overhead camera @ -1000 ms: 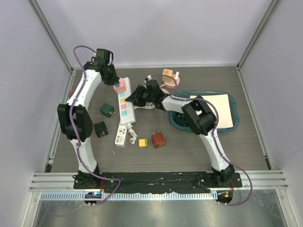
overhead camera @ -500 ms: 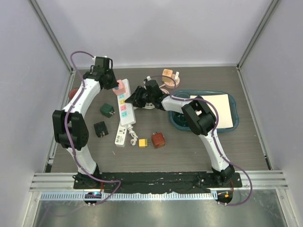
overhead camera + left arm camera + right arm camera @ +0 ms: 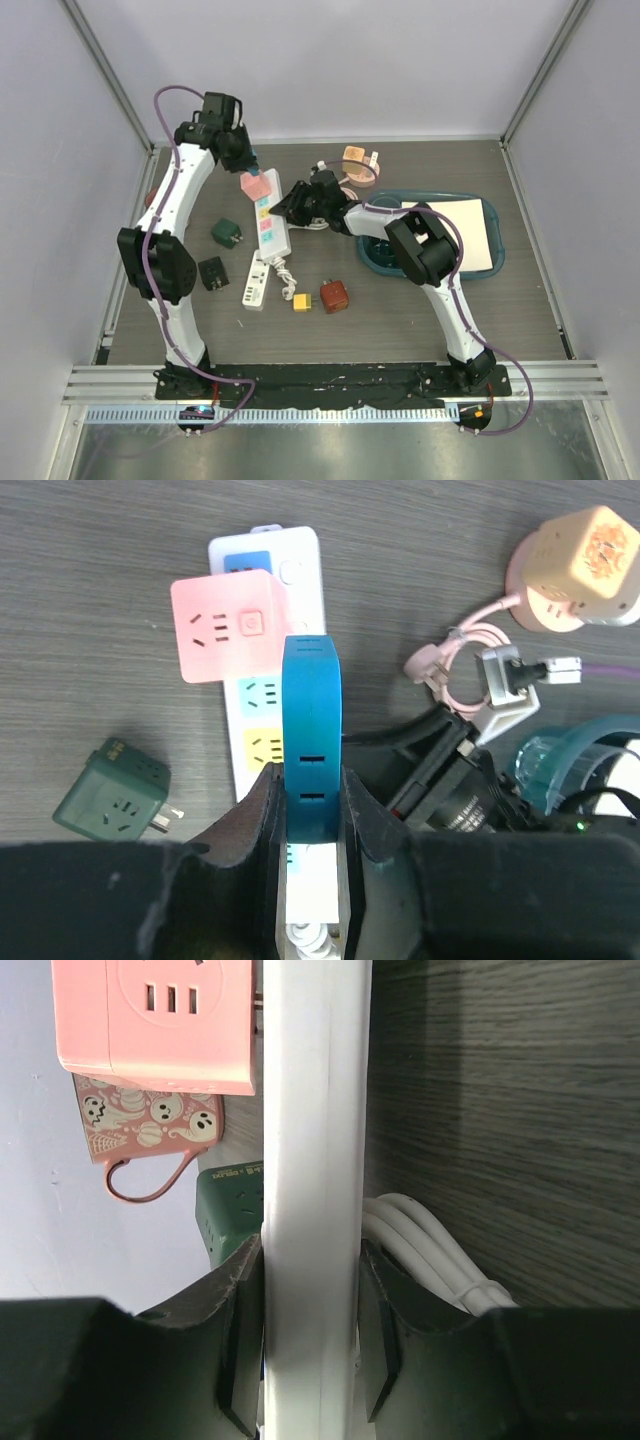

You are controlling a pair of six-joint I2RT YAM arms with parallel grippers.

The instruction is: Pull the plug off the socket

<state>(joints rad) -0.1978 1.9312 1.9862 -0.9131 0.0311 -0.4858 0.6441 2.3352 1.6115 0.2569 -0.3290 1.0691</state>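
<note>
A white power strip (image 3: pixel 270 232) lies at the table's middle left. My left gripper (image 3: pixel 250 172) hangs over its far end, shut on a blue plug block (image 3: pixel 310 710) that stands above the strip (image 3: pixel 300 575); the block's pins are hidden. A pink adapter (image 3: pixel 252 185) sits on the strip's far end, overhanging its left side (image 3: pixel 222 628). In the right wrist view it (image 3: pixel 160 1030) shows a small gap with a pin to the strip (image 3: pixel 315 1160). My right gripper (image 3: pixel 288 207) is shut on the strip's right edge, which fills the jaws (image 3: pixel 312 1250).
A green adapter (image 3: pixel 226 232) and a black one (image 3: pixel 212 272) lie left of the strip. A yellow plug (image 3: pixel 301 301) and a brown adapter (image 3: pixel 333 296) lie nearer. A peach adapter with cable (image 3: pixel 358 160) lies far. A teal tray (image 3: pixel 500 262) holds white paper at right.
My left wrist has risen a little. The pink adapter and the strip's far end have shifted slightly towards me. The right gripper has stayed on the strip.
</note>
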